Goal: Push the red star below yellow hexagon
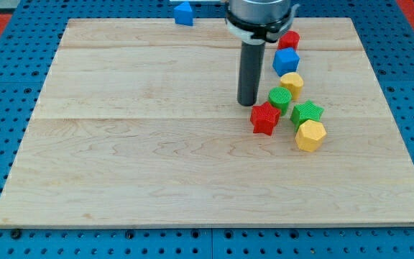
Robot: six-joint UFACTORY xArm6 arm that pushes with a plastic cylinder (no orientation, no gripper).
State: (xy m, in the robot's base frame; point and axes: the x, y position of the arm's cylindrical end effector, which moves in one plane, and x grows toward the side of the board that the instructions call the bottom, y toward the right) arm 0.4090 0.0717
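Resting my tip (248, 103) just upper-left of red star (264, 119); yellow hexagon (310, 135) lower-right; no fingers fitted, nothing gripped.

bright even overhead light, sharp focus, soft short shadows, no glare

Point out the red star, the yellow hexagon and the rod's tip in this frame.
red star (264, 119), camera view, centre of its top face.
yellow hexagon (310, 134), camera view, middle of its top face.
my tip (247, 103), camera view, rod's very bottom end, just up-left of the red star.
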